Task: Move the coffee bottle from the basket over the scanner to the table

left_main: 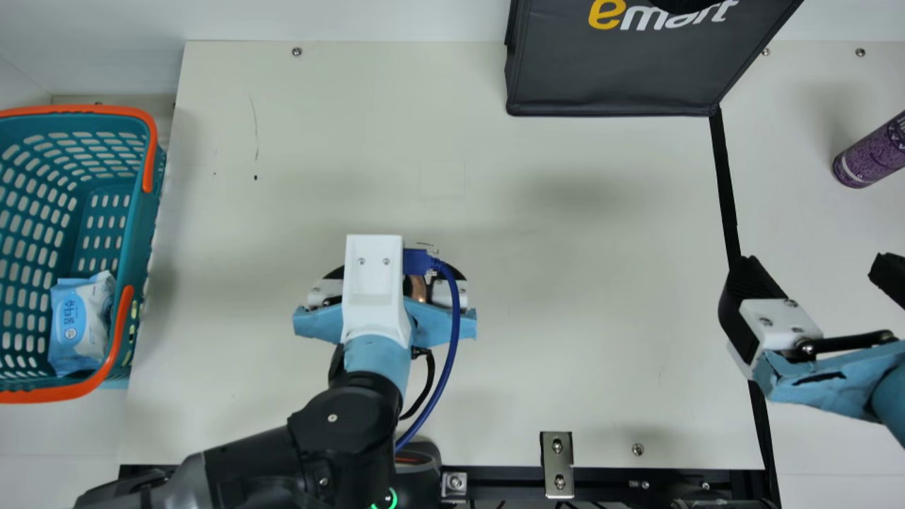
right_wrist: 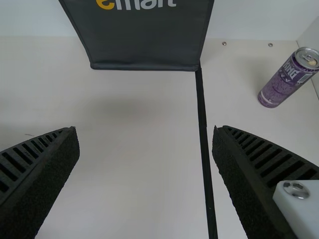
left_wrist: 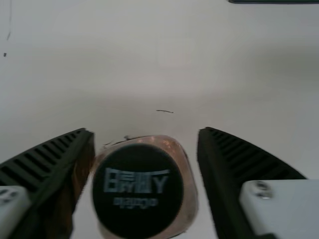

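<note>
Closest to the neck camera is the left arm (left_main: pixel 346 420), with a white bracket (left_main: pixel 373 283) and a blue cable (left_main: pixel 451 332) on its wrist, stretched out over the middle of the table (left_main: pixel 601 339). Down at the end of it, the left gripper (left_main: pixel 394 277) is around the coffee bottle (left_wrist: pixel 184 159), but I'd call it released: in its wrist view there's a sliver of pale tabletop between the bottle and one finger. So the bottle's out of the basket and standing upright between the fingers, dark cap (left_wrist: pixel 137 191) facing the wrist camera. Can't tell for sure if its base is flat on the table, since the bracket and cable cover a good chunk of it in the main view.

Right gripper (left_main: pixel 816 265) is off at the right side of the table, also released, with a wide gap between the fingers and nothing in it.

Teal basket (left_main: pixel 138 233) with orange handles sits at the left of the table, and it's got a blue and white pack of wipes (left_main: pixel 81 322) in it. Far side has a black bag (left_main: pixel 608 78), and a purple can (right_wrist: pixel 284 82) stands upright on the right, past the black strip (right_wrist: pixel 203 119).
</note>
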You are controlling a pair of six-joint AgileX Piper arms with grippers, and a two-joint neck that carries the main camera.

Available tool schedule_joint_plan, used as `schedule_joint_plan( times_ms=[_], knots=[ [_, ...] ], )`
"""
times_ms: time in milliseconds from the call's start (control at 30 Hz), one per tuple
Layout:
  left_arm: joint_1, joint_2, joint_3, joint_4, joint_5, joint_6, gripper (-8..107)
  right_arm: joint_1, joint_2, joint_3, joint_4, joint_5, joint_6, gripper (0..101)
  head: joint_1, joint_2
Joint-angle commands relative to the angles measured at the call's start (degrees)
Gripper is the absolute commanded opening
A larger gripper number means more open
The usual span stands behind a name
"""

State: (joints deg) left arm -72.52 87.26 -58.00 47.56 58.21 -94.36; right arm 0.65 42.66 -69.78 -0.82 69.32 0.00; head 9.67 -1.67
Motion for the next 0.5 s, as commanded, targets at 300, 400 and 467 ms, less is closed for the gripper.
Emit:
schedule_joint_plan(
  times_ms=[300,400,467],
  knots=[
    [0.6,-0.6,0.0,-0.3,-0.1,0.7,-8,0.0,0.0,0.0,0.0,0.0,0.0,95,-1.7,0.1],
    [0.8,-1.7,-0.2,-1.1,-0.2,2.7,-8,0.0,0.0,0.0,0.0,0.0,0.0,95,-1.7,0.1],
    [1.0,-2.8,-0.3,-1.9,-0.5,4.7,-8,0.0,0.0,0.0,0.0,0.0,0.0,95,-1.7,0.1]
  ],
)
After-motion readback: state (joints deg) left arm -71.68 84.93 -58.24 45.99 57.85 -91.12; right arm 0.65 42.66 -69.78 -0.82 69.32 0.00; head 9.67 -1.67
